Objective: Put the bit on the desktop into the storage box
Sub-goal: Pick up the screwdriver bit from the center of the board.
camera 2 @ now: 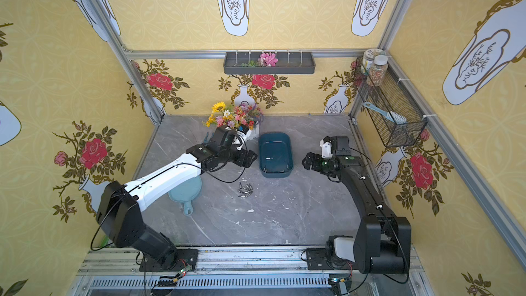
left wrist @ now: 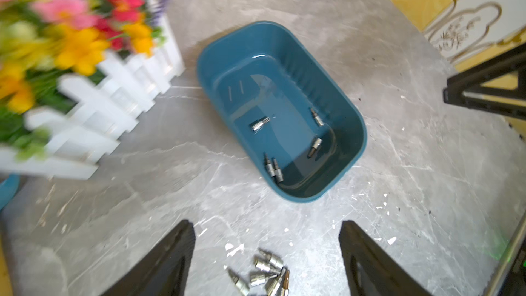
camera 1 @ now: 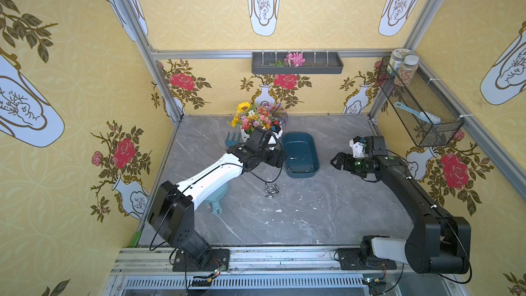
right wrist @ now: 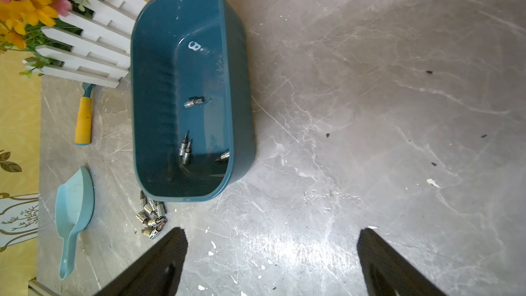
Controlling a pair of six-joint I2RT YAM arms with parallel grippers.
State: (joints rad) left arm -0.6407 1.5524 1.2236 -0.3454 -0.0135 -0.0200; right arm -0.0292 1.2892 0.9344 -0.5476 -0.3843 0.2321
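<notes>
Storage box [camera 1: 299, 145]: one, a dark teal tub, at 1 o'clock of the desktop [camera 1: 313, 217] centre in both top views. Stored bits [left wrist: 260, 123]: five counted in the left wrist view, one mid-floor, two along a long wall and two touching as a pair at the near end. Loose bits [camera 1: 271, 189]: one heap on the slab at the box's 7 o'clock, near its wall but apart from it. There look to be about eight, touching and overlapping, so the exact count is uncertain. Left gripper [left wrist: 266, 223]: one, jaws spread wide and holding nothing, just beside the box rim at its 9 o'clock. Right gripper [right wrist: 272, 230]: one, likewise spread and empty, at the box's 3 o'clock and apart from it. Bystanders, one each: pale blue scoop [right wrist: 75, 195] at the heap's 9 o'clock, yellow-handled hand rake [right wrist: 84, 121], and flower planter [camera 1: 256, 118] at the box's 11 o'clock. Hazards, as judged:
- The heap is packed, so jaws closing on one bit may catch two or scatter its neighbours.
- The round shanks would likely roll and slip from the pads.
- A release from height could bounce a bit over the low wall.
- The left arm's slack cable [camera 1: 267, 181] hangs close to the heap and could sweep it.
- The light tub may slide if its rim is bumped.
</notes>
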